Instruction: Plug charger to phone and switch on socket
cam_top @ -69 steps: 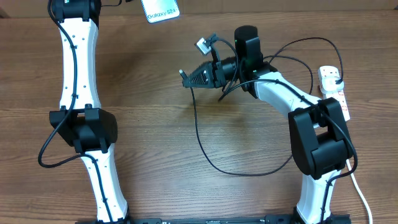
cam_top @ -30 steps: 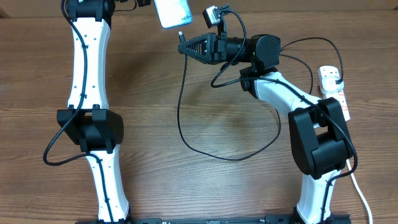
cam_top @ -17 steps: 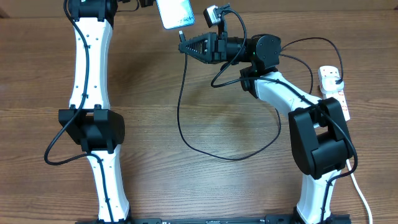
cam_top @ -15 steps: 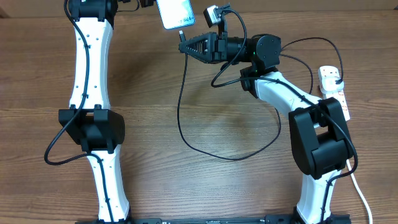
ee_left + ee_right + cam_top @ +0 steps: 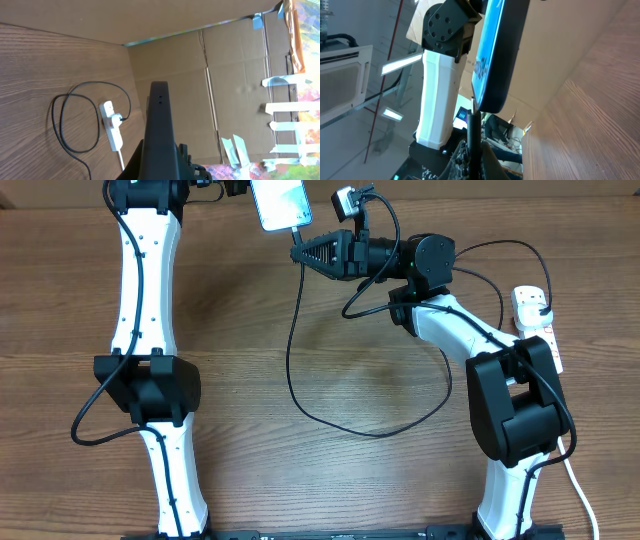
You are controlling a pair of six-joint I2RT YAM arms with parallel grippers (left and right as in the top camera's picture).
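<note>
My left gripper (image 5: 243,187) is shut on the phone (image 5: 280,202) and holds it in the air at the far edge, its light blue screen facing up. In the left wrist view the phone (image 5: 159,125) shows edge-on as a dark slab between the fingers (image 5: 161,169). My right gripper (image 5: 299,252) is shut on the charger connector (image 5: 296,235), whose tip meets the phone's lower edge. In the right wrist view the connector (image 5: 473,125) rises from the fingers (image 5: 472,152) to the phone's (image 5: 495,55) bottom end. The black cable (image 5: 300,380) loops over the table to the socket (image 5: 538,328).
The charger's white plug (image 5: 540,302) sits in the white power strip at the right edge, also seen in the left wrist view (image 5: 111,131). The strip's white cord (image 5: 580,490) runs to the front right. Cardboard walls (image 5: 215,75) stand behind the table.
The left arm brought the phone right and nearer the right gripper. The right gripper rose toward it with the connector, whose tip now touches the phone's lower edge.
</note>
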